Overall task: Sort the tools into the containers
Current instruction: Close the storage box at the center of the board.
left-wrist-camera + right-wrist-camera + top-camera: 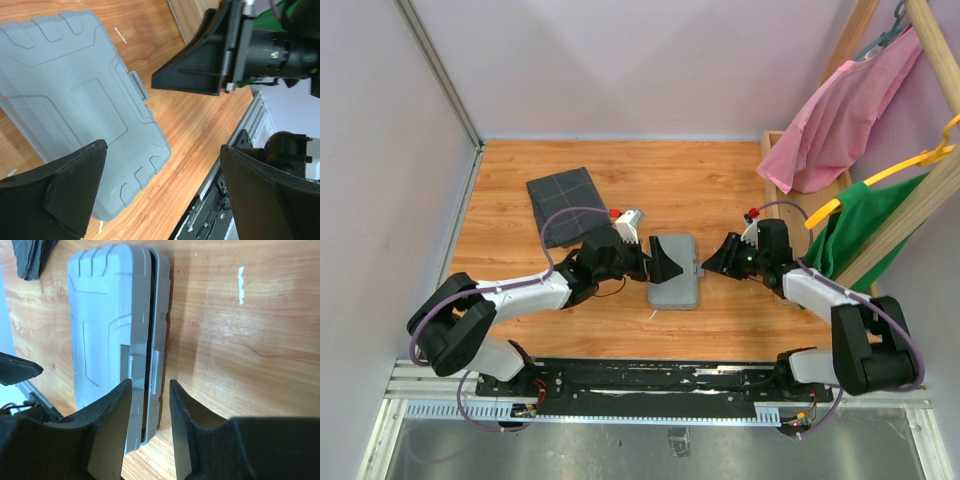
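A light-grey hard case (675, 272) lies in the middle of the table, lid down with a thin dark gap along its latch edge (155, 371). The dark grey grid-lined pouch (565, 206) sits behind it to the left, and a corner of the pouch (30, 257) also shows in the right wrist view. My left gripper (662, 264) hovers wide open over the case's left side (75, 100), holding nothing. My right gripper (149, 384) faces the latch edge from the right, jaws slightly apart, with that edge just beyond the fingertips. No tools are in view.
A wooden rack (910, 215) at the right carries a pink cloth (840, 115) and a green cloth (880, 215) on hangers. Walls close off the left and back. A black rail (660, 375) runs along the near edge.
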Controlling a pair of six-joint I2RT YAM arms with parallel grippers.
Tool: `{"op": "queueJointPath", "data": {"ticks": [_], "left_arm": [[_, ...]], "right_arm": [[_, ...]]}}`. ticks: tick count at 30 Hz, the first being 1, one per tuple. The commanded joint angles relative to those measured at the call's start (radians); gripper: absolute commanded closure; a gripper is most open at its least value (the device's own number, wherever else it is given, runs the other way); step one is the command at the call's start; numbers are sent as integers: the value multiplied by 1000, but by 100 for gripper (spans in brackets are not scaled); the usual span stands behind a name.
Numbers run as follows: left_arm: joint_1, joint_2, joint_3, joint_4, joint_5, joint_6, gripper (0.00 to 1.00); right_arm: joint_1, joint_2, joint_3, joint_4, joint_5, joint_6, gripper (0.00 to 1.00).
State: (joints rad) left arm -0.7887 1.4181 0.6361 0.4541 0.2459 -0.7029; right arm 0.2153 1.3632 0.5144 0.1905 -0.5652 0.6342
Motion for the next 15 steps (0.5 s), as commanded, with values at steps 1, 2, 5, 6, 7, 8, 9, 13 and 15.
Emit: {"op": "queueJointPath", "data": {"ticks": [1, 2, 5, 6, 7, 8, 9, 13, 15], "left_arm": [[-9, -3, 48, -41, -26, 43, 1], [-9, -1, 55, -57, -41, 48, 1], [-10, 6, 82, -133, -112, 63, 1], [-10, 9, 95, -161, -138, 69, 1], [-11, 18, 113, -192, -165, 77, 1], [-13, 30, 136, -231, -197, 85, 1], [-15, 44, 162, -270, -228, 95, 1], [-27, 123, 261, -400, -320, 125, 1], [-31, 155, 283, -415, -331, 129, 1]], "right_arm": [[12, -124, 31, -160, 155, -69, 62], [12, -146, 32, -178, 170, -78, 61], [12, -195, 27, -213, 196, -95, 60], [12, -204, 22, -218, 200, -97, 59], [12, -212, 17, -220, 203, -98, 59], [12, -218, 12, -220, 204, -97, 59], [12, -221, 7, -218, 205, -95, 58], [12, -223, -9, -197, 201, -82, 58], [13, -222, -15, -188, 196, -78, 57]]}}
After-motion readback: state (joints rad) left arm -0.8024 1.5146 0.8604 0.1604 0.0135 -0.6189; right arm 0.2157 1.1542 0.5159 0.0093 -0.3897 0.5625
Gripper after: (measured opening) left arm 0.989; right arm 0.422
